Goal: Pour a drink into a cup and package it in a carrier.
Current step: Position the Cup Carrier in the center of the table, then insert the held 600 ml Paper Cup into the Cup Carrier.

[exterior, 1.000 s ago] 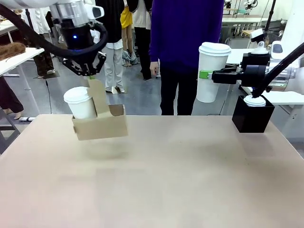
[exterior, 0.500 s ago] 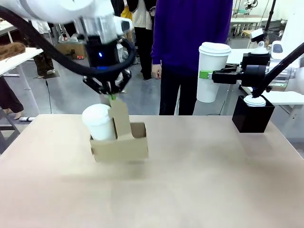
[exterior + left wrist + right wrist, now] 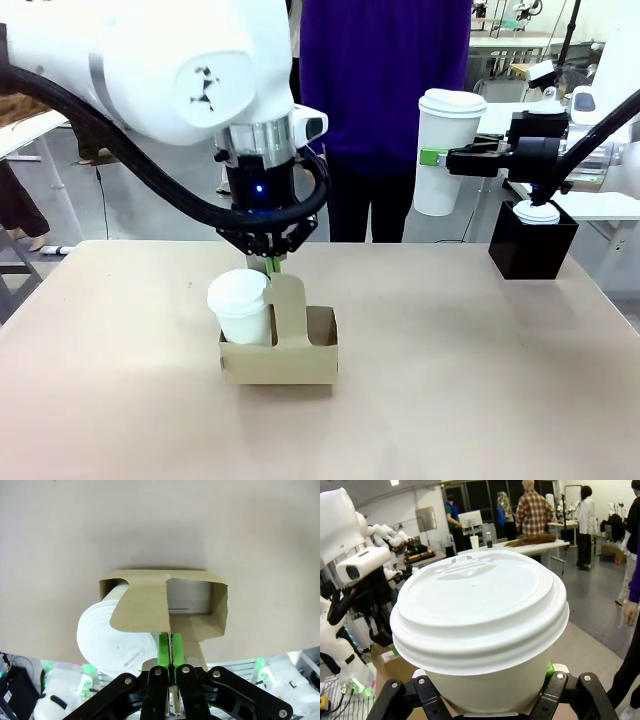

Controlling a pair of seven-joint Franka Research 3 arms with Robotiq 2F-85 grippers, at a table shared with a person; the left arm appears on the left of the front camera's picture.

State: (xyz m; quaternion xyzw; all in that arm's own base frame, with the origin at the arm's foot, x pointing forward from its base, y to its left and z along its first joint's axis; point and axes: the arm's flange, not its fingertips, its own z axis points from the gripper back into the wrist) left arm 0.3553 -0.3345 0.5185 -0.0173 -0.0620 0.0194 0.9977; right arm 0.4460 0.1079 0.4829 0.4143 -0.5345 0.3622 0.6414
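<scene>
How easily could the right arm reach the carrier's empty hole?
Probably easily: the empty hole faces up on the carrier's side nearer the right end effector and its cup. The left end effector pinching the handle crowds it.

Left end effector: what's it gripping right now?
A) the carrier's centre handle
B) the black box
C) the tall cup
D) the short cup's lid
A: the left end effector is shut on the upright handle of the carrier, with a short cup sitting in one slot.
</scene>
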